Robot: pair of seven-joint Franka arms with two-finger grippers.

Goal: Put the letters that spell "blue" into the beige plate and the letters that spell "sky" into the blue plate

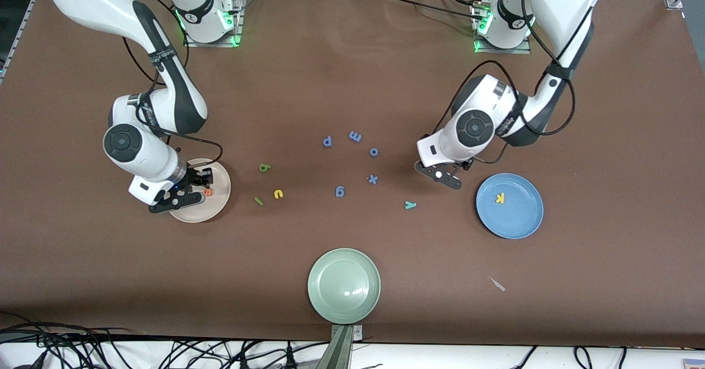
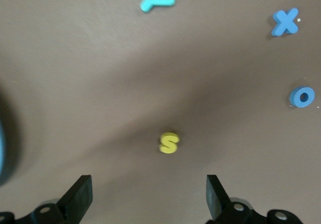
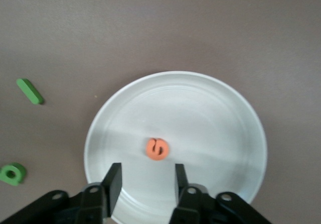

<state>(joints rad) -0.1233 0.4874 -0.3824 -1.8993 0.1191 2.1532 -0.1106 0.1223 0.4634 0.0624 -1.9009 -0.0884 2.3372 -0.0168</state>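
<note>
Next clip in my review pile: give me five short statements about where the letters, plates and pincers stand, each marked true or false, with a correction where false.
1. The orange e lies in the beige plate. True.
2. The yellow k lies in the pale green plate. False: it lies in the blue plate; nothing shows in the green plate.
3. The left pincer is open over the yellow s, which lies on the table. True.
4. The teal y is already in the blue plate. False: it lies on the table beside it, toward the right arm's end.
5. The right pincer grips the orange e. False: its fingers stand apart above the e, not touching it.
</note>
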